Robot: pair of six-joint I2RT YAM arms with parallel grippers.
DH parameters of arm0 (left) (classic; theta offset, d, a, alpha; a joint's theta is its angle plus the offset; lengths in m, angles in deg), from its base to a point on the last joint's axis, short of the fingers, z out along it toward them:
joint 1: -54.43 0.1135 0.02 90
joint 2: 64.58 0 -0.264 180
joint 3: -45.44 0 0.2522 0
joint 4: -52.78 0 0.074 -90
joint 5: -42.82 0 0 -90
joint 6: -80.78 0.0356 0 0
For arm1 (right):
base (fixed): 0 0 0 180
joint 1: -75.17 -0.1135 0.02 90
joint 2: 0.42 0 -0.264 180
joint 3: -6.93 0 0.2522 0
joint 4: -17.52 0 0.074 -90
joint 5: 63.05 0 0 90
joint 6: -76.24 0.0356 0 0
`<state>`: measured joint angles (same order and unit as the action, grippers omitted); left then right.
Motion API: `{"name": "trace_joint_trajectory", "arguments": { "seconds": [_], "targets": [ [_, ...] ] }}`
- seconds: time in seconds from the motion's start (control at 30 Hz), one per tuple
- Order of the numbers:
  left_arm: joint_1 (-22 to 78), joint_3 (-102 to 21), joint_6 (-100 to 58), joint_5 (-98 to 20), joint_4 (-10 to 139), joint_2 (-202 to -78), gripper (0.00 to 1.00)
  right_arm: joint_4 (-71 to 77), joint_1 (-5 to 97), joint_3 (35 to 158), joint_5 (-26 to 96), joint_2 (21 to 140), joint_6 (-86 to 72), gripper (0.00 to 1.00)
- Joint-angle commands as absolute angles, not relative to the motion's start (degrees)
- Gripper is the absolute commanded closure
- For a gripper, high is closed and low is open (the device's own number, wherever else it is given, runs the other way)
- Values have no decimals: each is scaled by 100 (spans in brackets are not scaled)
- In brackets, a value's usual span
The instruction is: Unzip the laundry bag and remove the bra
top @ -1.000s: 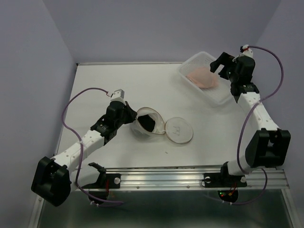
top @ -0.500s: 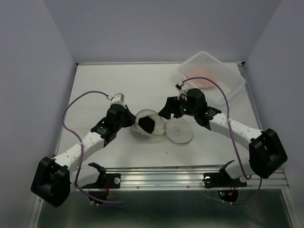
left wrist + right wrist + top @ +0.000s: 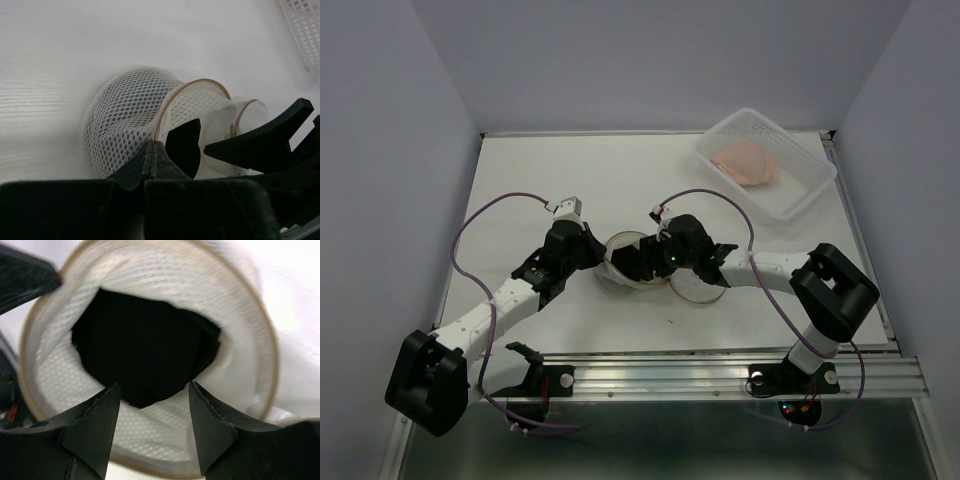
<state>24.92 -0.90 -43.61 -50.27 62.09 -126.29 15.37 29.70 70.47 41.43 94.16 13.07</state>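
The laundry bag (image 3: 617, 268), a cream-white mesh pouch with a tan zipper rim, lies on its side at the table's centre with its mouth open to the right. Its round lid flap (image 3: 700, 284) lies flat beside it. A black bra (image 3: 145, 355) sits inside; it also shows in the left wrist view (image 3: 184, 147). My left gripper (image 3: 598, 252) is shut on the bag's rim (image 3: 161, 117), its jaws pressed together (image 3: 152, 145). My right gripper (image 3: 642, 262) is open at the bag's mouth (image 3: 152, 395), jaws on either side of the bra's lower edge, holding nothing.
A clear rectangular plastic basket (image 3: 807, 186) stands at the back right with a pink garment (image 3: 745, 160) in it. A metal rail (image 3: 720, 370) runs along the near table edge. The right arm's fingers (image 3: 255, 142) show in the left wrist view.
My right arm has swung from the basket at the back right down to the bag's mouth. The left gripper has kept its hold on the rim.
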Motion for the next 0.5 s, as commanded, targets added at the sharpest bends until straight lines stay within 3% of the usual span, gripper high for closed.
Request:
{"name": "trace_joint_trajectory", "arguments": {
  "seconds": [0.0, 0.17, 0.47],
  "targets": [
    [2473, -14, -4332, -5043, 6109, -12522, 100, 2247, 2991, 7088, 3715, 9651, 1278, 36],
    [2455, 38, -4350, -5035, 6091, -12505, 100, 2511, 2939, 6957, 3355, 9705, 1296, 21],
    [2376, 100, -4420, -4982, 5959, -12636, 100, 2669, 2938, 7044, 3371, 9985, 1243, 21]
  ]
}}
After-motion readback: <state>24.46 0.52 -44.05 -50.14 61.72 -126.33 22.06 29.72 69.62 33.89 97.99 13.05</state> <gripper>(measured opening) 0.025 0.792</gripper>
